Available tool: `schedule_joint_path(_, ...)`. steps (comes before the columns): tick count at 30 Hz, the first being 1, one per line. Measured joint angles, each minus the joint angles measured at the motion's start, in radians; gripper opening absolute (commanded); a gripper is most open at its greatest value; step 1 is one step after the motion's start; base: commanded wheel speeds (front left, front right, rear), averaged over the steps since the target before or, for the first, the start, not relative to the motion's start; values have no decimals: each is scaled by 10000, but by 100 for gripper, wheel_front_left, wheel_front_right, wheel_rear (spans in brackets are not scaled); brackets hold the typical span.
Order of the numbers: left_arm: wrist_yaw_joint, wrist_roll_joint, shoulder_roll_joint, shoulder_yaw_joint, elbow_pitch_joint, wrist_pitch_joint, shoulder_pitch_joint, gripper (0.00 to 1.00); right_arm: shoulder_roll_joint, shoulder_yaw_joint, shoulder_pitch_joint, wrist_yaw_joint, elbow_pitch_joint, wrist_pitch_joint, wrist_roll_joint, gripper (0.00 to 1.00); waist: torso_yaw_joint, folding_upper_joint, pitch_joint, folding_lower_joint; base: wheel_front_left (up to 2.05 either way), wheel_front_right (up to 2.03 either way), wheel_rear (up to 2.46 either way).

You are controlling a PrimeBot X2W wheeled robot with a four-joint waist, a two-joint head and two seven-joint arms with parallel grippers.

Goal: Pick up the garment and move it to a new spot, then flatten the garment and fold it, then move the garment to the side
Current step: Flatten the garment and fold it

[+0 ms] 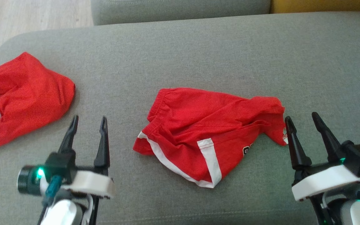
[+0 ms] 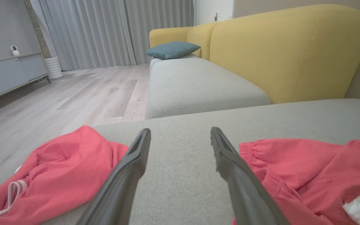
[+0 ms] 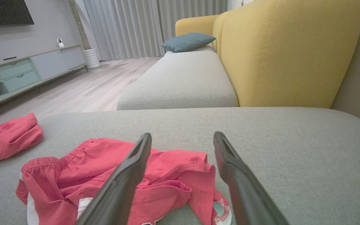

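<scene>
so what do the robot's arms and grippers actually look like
The left gripper and right gripper match: two long, tapering black fingers on a black block, backed by a white curved shell. Each carries a teal plug and a small green light, above a pale rounded forearm.

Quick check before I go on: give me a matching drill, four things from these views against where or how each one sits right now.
1 white-trimmed shorts
2 other red garment
3 left gripper
4 teal pillow

a on the far seat by the yellow backrest
b open, over the bare grey seat
c rumpled mid-seat
d bunched at the seat's left end

Pairs: 1-c, 2-d, 3-b, 4-a
</scene>
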Motion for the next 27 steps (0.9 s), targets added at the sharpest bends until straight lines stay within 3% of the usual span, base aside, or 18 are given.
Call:
schedule_joint_path(20,-96,-171,31,100,-17,0,371,100,40,-56,155,0,-117,88,0,100,36,0,37,0,0,0,0)
schedule_joint_path(27,-907,-219,-25,-495,506,514,-512,100,50,-33,130,0,-144,117,0,100,70,0,261,0,0,0,0)
